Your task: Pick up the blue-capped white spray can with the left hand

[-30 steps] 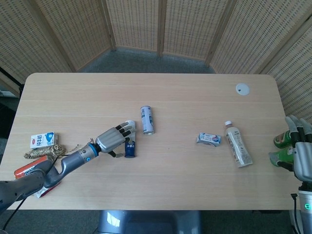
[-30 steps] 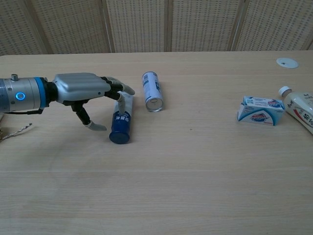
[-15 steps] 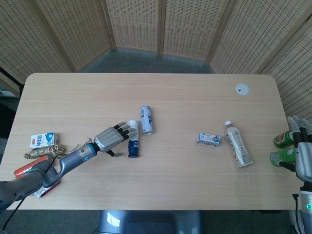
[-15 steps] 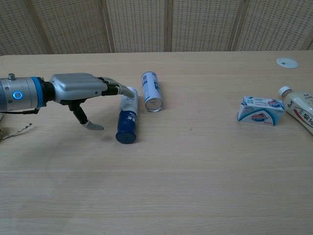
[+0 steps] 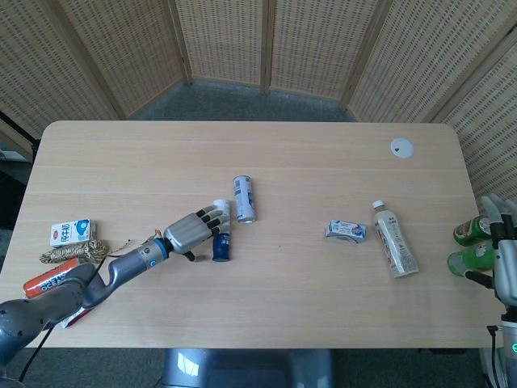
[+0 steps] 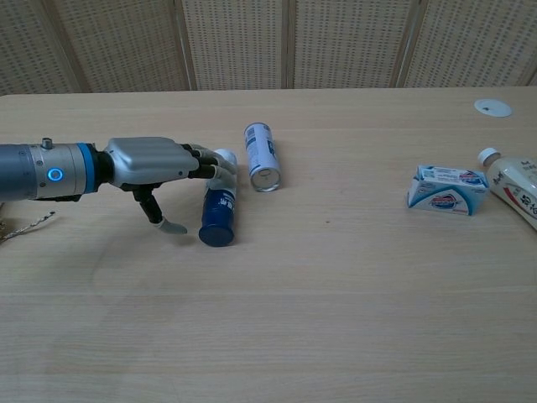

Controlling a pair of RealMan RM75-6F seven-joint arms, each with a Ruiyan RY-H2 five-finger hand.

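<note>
The blue-capped white spray can [image 6: 218, 217] lies on its side on the table, blue cap toward the front edge; in the head view it is the spray can [image 5: 220, 240] left of centre. My left hand [image 6: 155, 164] reaches in from the left, fingers laid over the can's white far end, thumb hanging apart on the can's left side. From above, the left hand [image 5: 194, 230] covers the can's upper part. Nothing is lifted. My right hand [image 5: 502, 263] stands at the table's right edge, fingers up, holding nothing.
A second white-and-blue can [image 6: 262, 156] lies just right of the target. A small blue carton [image 6: 446, 190], a white bottle [image 6: 512, 180] and a white disc [image 6: 492, 107] lie to the right. Green bottles [image 5: 468, 232] stand by my right hand. A milk carton [image 5: 71, 233] and rope [image 5: 69, 253] lie far left.
The spray can shifted a little to the right a second ago. My left hand has since followed it and lowered, its fingers now lying over the white end.
</note>
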